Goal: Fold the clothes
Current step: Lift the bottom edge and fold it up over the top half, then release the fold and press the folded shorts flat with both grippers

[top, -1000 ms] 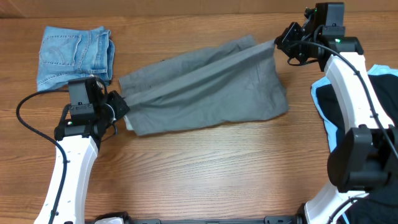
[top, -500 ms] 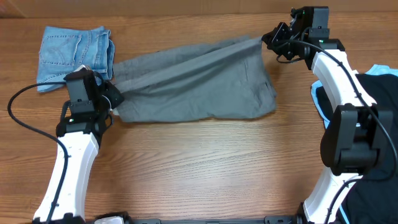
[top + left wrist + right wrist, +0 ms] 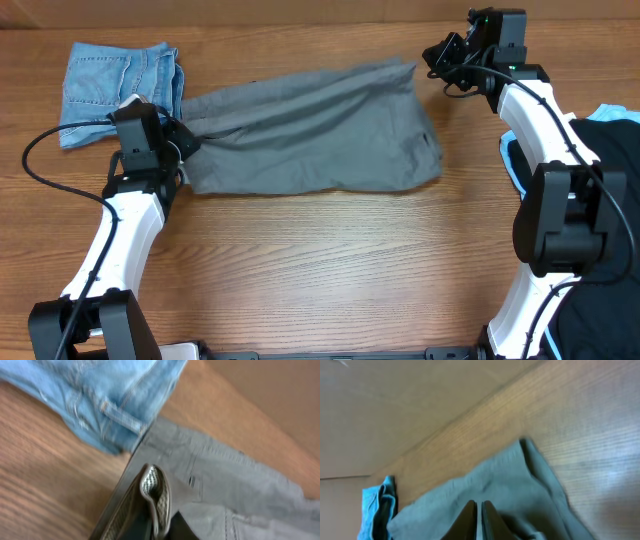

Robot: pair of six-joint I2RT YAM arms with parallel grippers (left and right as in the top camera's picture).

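Overhead, trousers [image 3: 310,130]: grey, laid lengthwise across the far half of the counter [image 3: 320,270] as one long band, with creases running along it.
Overhead, shorts [image 3: 120,82]: light-blue denim, folded, at 10 o'clock. Their right edge is just beside the trousers' left end.
Overhead, other clothes: a black garment [image 3: 615,150] lies over a pale-blue garment [image 3: 510,165] at 3 o'clock, cut by the frame edge and apart from the trousers.
Overhead, left end effector [image 3: 186,146]: at the trousers' left end, at 9 o'clock. How wide it stands and whether it grips cannot be told.
Overhead, right end effector [image 3: 432,52]: at 1 o'clock, just beside the trousers' far right corner. The tips are too small to read.
Left wrist, trousers [image 3: 225,485]: an end with seams and a short slit, filling the frame from 3 to 5 o'clock.
Left wrist, shorts [image 3: 105,390]: at 11 o'clock, meeting the trousers' edge.
Left wrist, end effector: a textured fold of the trousers sticks up at 6 o'clock between the fingertips. They are dark and blurred, so neither opening nor hold can be told.
Right wrist, trousers [image 3: 520,490]: a corner points toward 12 o'clock and lies on the counter [image 3: 590,420].
Right wrist, end effector: two fingers [image 3: 469,521] at 6 o'clock, almost together with only a thin slit between them, over the cloth. Whether any cloth is pinched cannot be told.
Right wrist, shorts [image 3: 377,505]: blue, at 8 o'clock.
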